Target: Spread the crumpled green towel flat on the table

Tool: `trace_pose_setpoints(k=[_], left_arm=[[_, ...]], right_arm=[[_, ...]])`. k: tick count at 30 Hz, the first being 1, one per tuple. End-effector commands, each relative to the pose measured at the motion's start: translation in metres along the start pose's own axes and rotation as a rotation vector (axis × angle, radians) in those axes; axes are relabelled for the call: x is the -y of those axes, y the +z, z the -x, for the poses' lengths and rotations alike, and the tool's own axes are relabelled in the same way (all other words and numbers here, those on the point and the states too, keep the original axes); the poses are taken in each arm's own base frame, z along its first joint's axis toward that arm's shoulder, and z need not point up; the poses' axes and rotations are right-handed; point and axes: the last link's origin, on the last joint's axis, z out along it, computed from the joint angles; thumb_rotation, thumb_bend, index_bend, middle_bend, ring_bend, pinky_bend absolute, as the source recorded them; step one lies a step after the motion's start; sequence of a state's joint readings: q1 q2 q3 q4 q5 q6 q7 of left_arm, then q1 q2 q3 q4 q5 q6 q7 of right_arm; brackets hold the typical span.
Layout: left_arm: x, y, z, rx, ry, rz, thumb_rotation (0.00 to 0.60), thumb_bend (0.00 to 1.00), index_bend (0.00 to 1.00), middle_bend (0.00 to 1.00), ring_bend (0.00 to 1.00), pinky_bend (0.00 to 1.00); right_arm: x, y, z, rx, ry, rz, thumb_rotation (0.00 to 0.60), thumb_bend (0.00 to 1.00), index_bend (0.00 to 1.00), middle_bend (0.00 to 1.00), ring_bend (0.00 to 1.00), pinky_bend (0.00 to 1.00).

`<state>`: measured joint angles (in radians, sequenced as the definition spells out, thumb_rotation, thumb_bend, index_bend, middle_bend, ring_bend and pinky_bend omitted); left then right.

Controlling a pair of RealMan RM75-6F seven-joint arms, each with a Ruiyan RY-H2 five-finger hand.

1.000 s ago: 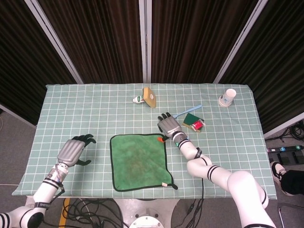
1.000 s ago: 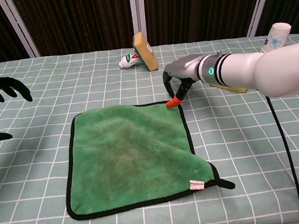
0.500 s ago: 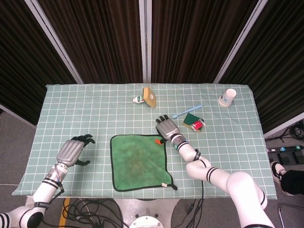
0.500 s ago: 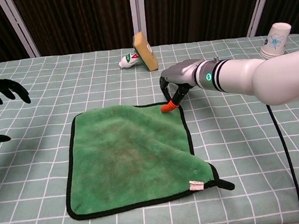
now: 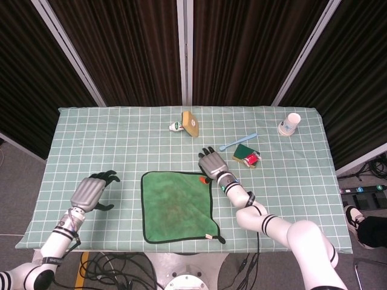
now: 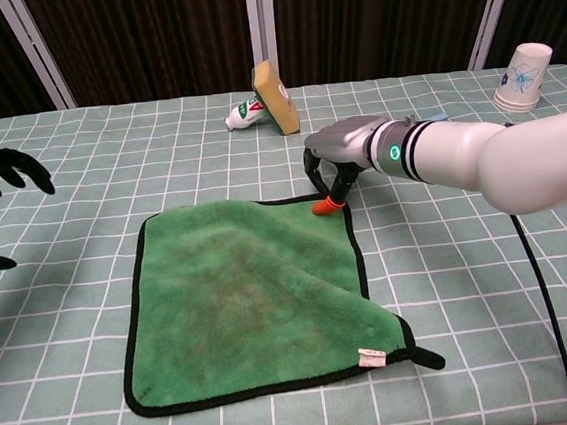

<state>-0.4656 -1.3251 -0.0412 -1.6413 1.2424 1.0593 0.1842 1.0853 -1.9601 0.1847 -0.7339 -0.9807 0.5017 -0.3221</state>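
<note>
While the right hand (image 6: 337,162) seemingly presses curled fingers onto the fluffy green black-edged towel (image 6: 247,301), drag that corner outward gently; left hand (image 5: 92,192) idles, fingers apart

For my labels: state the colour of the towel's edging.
Black edging around the green towel, clearest in the chest view.

One square green terry towel with black edging (image 5: 177,205), lower centre. One white paper cup (image 5: 290,124), lying at upper right. One tan sponge block (image 5: 191,122), upper centre, with one small white tube (image 5: 176,127) just beside it. One light-blue plastic spoon (image 5: 237,142), right of centre. One small green-and-red packet (image 5: 247,156) near it. Two robot hands: left hand (image 5: 92,191) at lower left, right hand (image 5: 213,163) at centre.
</note>
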Motion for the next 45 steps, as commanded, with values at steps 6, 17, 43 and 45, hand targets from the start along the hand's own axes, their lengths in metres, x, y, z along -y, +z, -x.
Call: trace_pose_setpoints(k=[6, 17, 43, 45], left_arm=[[0.002, 0.000, 0.000, -0.006, -0.004, -0.006, 0.600, 0.18, 0.34, 0.28, 0.25, 0.28], [0.004, 0.000, 0.000, -0.006, -0.007, -0.012, 0.600, 0.18, 0.34, 0.28, 0.25, 0.28], [0.028, -0.003, -0.013, -0.123, -0.018, -0.111, 0.600, 0.17, 0.34, 0.28, 0.25, 0.28], [0.035, -0.005, -0.015, -0.151, -0.016, -0.144, 0.600, 0.17, 0.34, 0.28, 0.25, 0.28]], right_arm=[[-0.004, 0.001, -0.004, -0.022, 0.012, 0.015, 0.518, 0.59, 0.68, 0.19, 0.00, 0.00], [-0.013, 0.011, -0.021, -0.066, -0.084, 0.050, 0.515, 0.60, 0.68, 0.19, 0.00, 0.00], [-0.078, -0.057, -0.048, -0.280, -0.092, 0.130, 0.447, 0.09, 0.00, 0.00, 0.00, 0.00], [-0.092, -0.086, -0.049, -0.313, -0.083, 0.142, 0.489, 0.13, 0.00, 0.01, 0.00, 0.00]])
